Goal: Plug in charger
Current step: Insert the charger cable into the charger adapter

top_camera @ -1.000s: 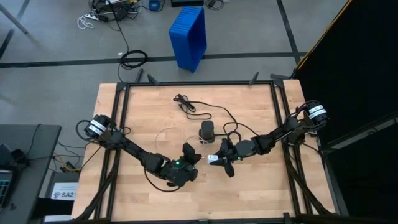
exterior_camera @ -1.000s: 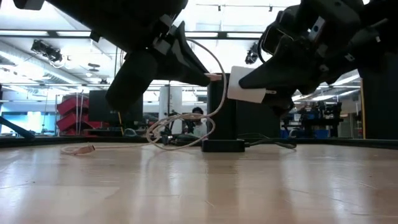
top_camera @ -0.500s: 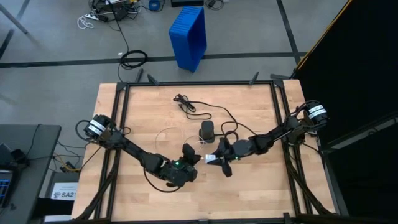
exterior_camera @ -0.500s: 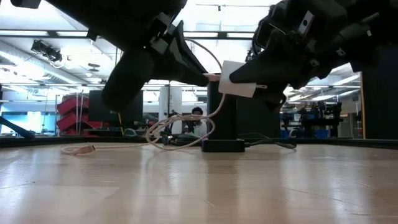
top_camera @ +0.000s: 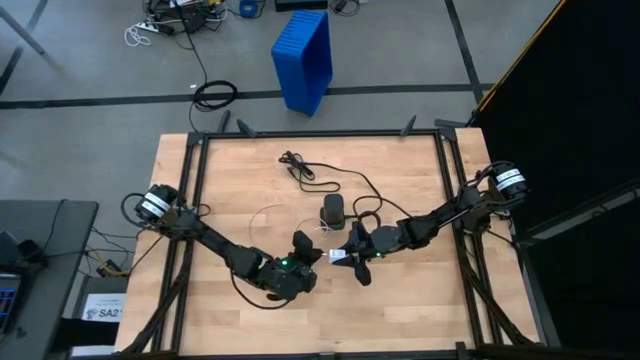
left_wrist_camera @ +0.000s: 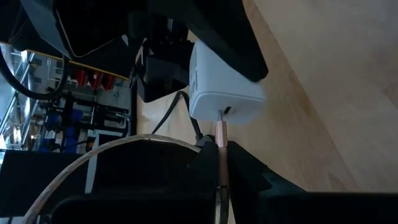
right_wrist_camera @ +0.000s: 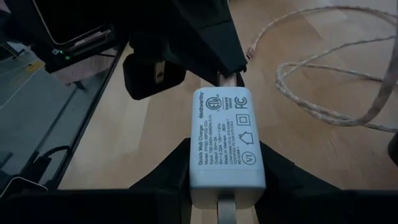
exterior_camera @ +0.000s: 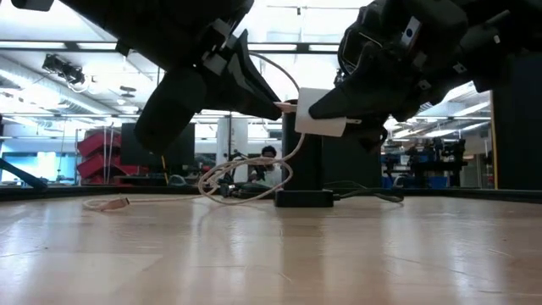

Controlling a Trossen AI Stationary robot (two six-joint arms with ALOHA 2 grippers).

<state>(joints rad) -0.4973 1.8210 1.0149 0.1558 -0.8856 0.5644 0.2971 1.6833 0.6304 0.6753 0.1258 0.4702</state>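
A white charger block [right_wrist_camera: 226, 138] is held between the fingers of the right gripper [top_camera: 352, 256], above the middle of the wooden table [top_camera: 400, 310] and clear of its surface. The jaws are closed narrowly on the block's sides, with its printed label face turned toward the right wrist camera. The left gripper [top_camera: 312, 252] is fully closed on a copper-coloured cable plug [left_wrist_camera: 221, 149], whose tip is seen in the left wrist view touching the port on the block's end face; how far it is seated cannot be told. In the low view the two grippers are met tip to tip in the air, the block [exterior_camera: 323, 113] lying between them. A pale braided cable [exterior_camera: 246, 176] is looped on the table behind, beside a black power adapter [top_camera: 332, 211] with its dark cord.
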